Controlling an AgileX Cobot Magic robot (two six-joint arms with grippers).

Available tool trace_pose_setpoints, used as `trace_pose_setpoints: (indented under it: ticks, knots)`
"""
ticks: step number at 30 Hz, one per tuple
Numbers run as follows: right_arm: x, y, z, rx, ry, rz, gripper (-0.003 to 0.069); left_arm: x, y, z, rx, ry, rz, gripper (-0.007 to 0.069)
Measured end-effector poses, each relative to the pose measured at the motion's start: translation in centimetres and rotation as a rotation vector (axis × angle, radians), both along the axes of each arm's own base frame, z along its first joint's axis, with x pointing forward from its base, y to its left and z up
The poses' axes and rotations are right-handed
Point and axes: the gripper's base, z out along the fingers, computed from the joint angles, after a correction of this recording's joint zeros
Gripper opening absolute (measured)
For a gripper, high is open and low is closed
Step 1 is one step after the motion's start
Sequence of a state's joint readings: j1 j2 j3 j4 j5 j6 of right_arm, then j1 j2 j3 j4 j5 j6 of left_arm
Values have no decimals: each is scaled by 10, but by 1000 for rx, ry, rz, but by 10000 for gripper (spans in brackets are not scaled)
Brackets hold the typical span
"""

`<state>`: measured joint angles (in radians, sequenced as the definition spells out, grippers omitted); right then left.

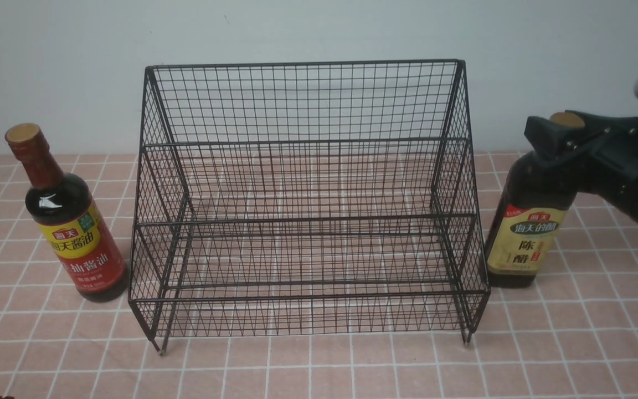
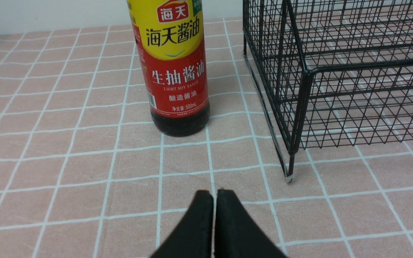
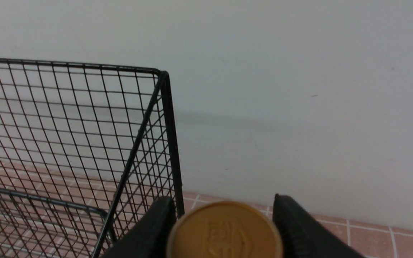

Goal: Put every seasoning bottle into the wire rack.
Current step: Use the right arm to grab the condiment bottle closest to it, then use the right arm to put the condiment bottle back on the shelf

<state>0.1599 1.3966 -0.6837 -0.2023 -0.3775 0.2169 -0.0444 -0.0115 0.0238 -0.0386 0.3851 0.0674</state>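
Observation:
The wire rack [image 1: 308, 221] stands mid-table, both tiers bare; it also shows in the left wrist view [image 2: 335, 71] and the right wrist view [image 3: 66, 143]. The round long-necked bottle with the red-and-yellow label [image 1: 72, 221] stands upright left of the rack, also in the left wrist view [image 2: 174, 64]. My left gripper [image 2: 214, 195] is shut and empty, low over the cloth in front of that bottle. The squarer bottle with the beige-yellow label [image 1: 524, 233] stands right of the rack. My right gripper [image 3: 224, 200] is closed around its neck just under the gold cap [image 3: 224, 233].
A pink checked cloth [image 1: 319, 366] covers the table. A plain pale wall [image 1: 319, 33] rises close behind the rack. The rack's front left foot [image 2: 289, 177] rests on the cloth near my left gripper.

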Motion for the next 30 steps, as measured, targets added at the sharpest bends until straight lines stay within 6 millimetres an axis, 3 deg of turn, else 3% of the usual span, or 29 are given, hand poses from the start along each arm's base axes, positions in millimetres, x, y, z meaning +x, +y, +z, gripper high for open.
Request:
trace_pose_setpoints:
  ticks: [4,5,6,8,9,10,11,14,18,21,30]
  knots:
    - [-8,-3,27,-14,-26,-17,322,0,0,0,0,0,0,-7]
    - [-12,-4,40,-16,-56,-20,322,0,0,0,0,0,0,-7]
    - [-19,-6,68,-12,-128,-25,322,0,0,0,0,0,0,-7]
    - [-23,-6,85,-9,-179,-25,322,0,0,0,0,0,0,-7]
    - [-30,-7,111,2,-254,-25,322,0,0,0,0,0,0,-7]
    - [-32,-8,117,5,-271,-25,322,0,0,0,0,0,0,-7]
    - [-41,-8,140,22,-335,-19,322,0,0,0,0,0,0,-7]
    - [-50,-3,168,49,-403,8,322,0,0,0,0,0,0,-7]
    - [-56,16,183,86,-418,90,322,0,0,0,0,0,0,-7]
    - [-57,30,183,99,-408,143,322,0,0,0,0,0,0,-7]
    - [-30,87,160,133,-302,295,322,0,0,0,0,0,0,-7]
